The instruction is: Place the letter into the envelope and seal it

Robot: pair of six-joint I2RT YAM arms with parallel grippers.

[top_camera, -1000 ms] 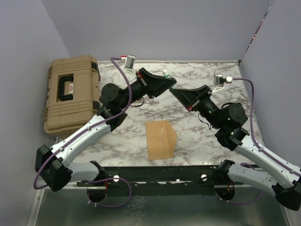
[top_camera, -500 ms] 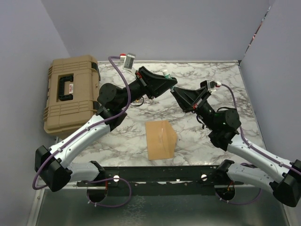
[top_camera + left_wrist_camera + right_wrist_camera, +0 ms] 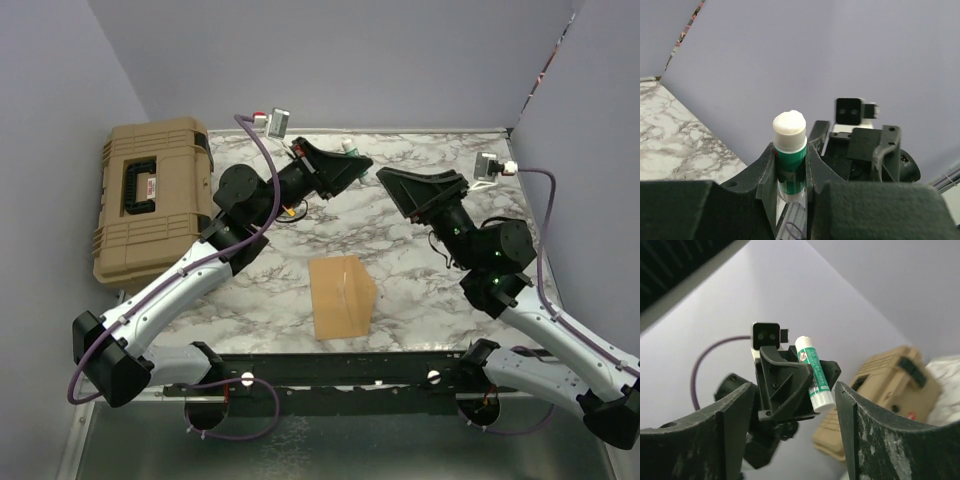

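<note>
Clearly I'm at the gluing step, not the loading one. My left gripper (image 3: 790, 167) is pinching a green glue stick (image 3: 789, 142) by its body, raised off the table at the upper middle of the overhead frame, with its white top pointing up. My right gripper (image 3: 794, 390) has its fingers spread wide with nothing between them; it faces the stick and sits just apart from it. The envelope (image 3: 338, 297) lies flat at the lower centre of the overhead frame, well apart from both grippers, its pointed flap open toward the right. I see no separate letter, so I judge it is already tucked inside, though I cannot be sure. The stick's tip looks lumpy, more like bare glue than a cap. If so, I'd next bring the right gripper back to the stick's lower end, then lower the left arm, run the tip along the flap, then fold the flap over and press it down with the free gripper. The table (image 3: 250, 300) is white-and-grey marble, a tan hard case (image 3: 150, 200) sits at the upper left, and plain lavender walls close in the scene.
</note>
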